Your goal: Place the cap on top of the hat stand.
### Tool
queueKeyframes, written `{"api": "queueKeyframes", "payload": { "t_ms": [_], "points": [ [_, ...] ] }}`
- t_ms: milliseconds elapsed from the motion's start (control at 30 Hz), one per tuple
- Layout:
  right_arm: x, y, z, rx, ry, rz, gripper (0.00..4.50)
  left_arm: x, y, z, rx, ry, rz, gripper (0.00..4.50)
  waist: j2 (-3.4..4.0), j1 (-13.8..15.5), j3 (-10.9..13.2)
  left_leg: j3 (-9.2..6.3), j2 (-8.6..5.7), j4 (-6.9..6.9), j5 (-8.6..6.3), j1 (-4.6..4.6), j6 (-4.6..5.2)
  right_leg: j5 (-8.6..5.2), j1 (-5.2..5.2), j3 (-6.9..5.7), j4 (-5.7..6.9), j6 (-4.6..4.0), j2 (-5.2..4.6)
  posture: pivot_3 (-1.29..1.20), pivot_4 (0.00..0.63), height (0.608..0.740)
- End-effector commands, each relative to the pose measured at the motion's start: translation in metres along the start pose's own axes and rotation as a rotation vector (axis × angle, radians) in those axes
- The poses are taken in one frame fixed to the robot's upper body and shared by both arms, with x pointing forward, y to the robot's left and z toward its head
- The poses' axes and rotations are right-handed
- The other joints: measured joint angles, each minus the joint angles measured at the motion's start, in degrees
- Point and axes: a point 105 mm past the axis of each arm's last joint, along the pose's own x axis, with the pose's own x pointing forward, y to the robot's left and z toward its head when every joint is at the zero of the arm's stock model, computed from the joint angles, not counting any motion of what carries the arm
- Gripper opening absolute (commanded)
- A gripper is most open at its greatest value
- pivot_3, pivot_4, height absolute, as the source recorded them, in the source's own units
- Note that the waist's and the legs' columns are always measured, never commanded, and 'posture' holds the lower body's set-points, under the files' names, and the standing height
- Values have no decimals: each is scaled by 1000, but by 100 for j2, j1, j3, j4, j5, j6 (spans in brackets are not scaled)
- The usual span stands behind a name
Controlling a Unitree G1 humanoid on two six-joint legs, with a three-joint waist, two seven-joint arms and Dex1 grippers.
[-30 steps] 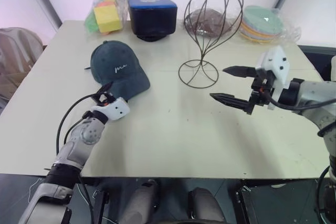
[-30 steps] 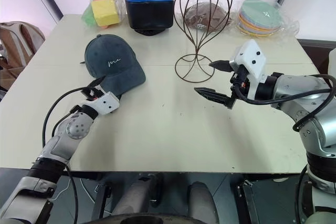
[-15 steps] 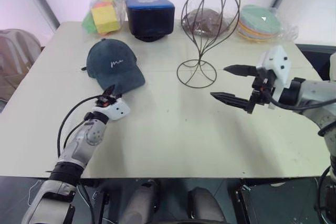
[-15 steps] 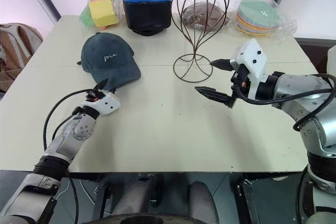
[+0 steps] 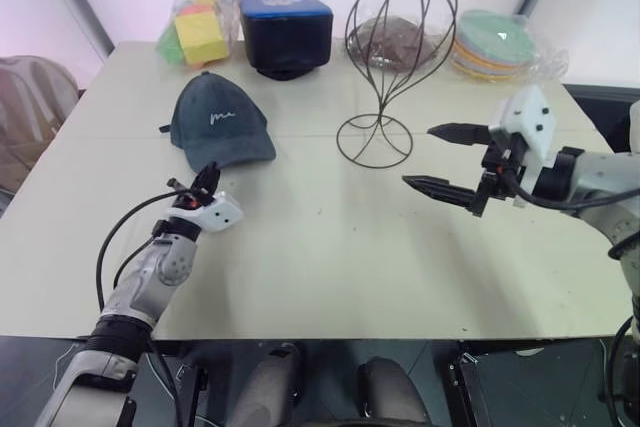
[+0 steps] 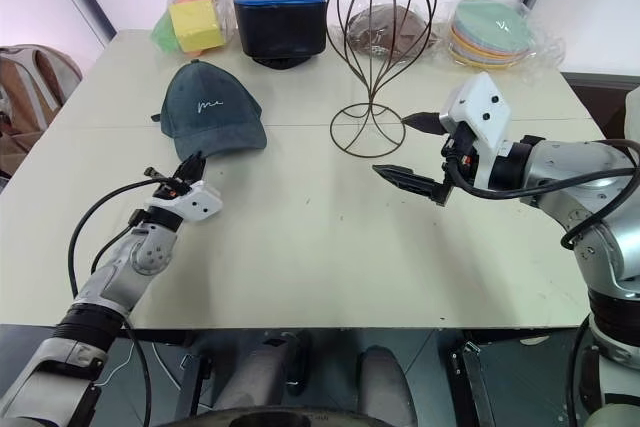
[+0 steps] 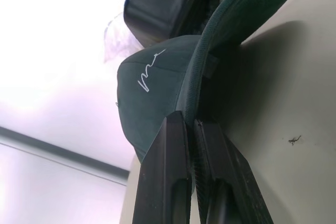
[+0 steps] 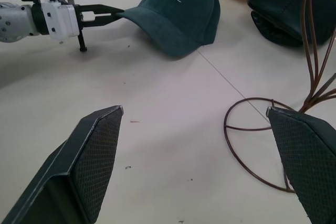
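Left claw (image 5: 205,180) has just closed: a second ago its fingers stood apart at the brim, now they are pinched together on the edge of the cap (image 5: 220,127) brim, which the left wrist view shows caught between the two black fingers (image 7: 170,150). The cap has shifted with the grip; it now sits just ahead of the claw, crown turned away from it and the brim pointing back toward the claw, the brim edge tipped up slightly off the bench (image 5: 330,247). Most of the cap rests on the bench surface. Right claw (image 5: 448,162) hangs wide open and holding nothing, above the bench, unmoved through the last second; the ring base of the hat stand (image 5: 392,57) lies just ahead of it and toward the robot's left, the wire globe above that. From the left claw, the stand is well off to the robot's right and further out, with bare bench between. Reading: the grasp step looks done, the lift and carry not yet begun. A pinch on the brim edge alone is a thin hold; I would expect the crown to droop and swing once raised, so setting it over the globe may want the open right claw to steady it.
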Motion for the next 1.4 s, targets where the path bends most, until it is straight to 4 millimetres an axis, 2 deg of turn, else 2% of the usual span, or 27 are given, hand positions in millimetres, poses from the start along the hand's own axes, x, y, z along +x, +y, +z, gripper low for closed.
{"api": "queueKeyframes", "payload": {
  "t_ms": [33,167,300,467,600,733,933,1133,1400],
  "points": [
    [-7,-4,15,-54,-35,-18,4500,5,32,14,21,-75,119,57,-1,2,1,0,0,0,0,-1,0,0,0,0,0,0,0,0,150,740],
    [-12,-11,18,-68,-28,-41,4500,9,57,29,24,-128,206,57,-2,10,1,0,0,2,0,-5,0,0,-2,0,0,0,0,0,150,740],
    [-26,-30,21,-87,-8,-110,4500,12,85,48,22,-184,294,57,-3,10,2,0,-1,2,0,-5,0,0,-2,-1,-1,0,-1,0,150,740],
    [-39,-45,30,-87,-29,-169,4500,17,109,68,14,-229,368,57,-3,9,2,1,0,0,0,-7,0,0,0,-2,-1,0,1,0,150,740],
    [-53,-56,52,-32,-150,-217,4500,26,125,87,3,-280,415,57,-4,10,3,5,0,1,0,-7,0,0,1,-3,0,0,1,0,150,740],
    [-64,-56,67,68,-286,-252,4500,42,143,112,-29,-357,466,57,-19,20,11,3,0,3,0,-9,0,0,3,-7,-1,0,2,0,150,740],
    [-77,-53,71,139,-367,-350,4500,62,151,135,-61,-437,469,57,-23,11,12,6,0,5,1,-9,1,0,4,-6,0,1,2,0,150,740],
    [-90,-47,62,185,-369,-418,4500,81,157,157,-111,-507,472,57,-26,11,14,6,-1,8,1,-11,2,1,4,-6,2,2,3,0,150,740],
    [-100,-40,44,228,-335,-473,4500,100,154,192,-168,-582,489,57,-29,7,15,8,-1,14,1,-10,5,2,11,-6,4,4,5,0,150,740]
  ]
}}
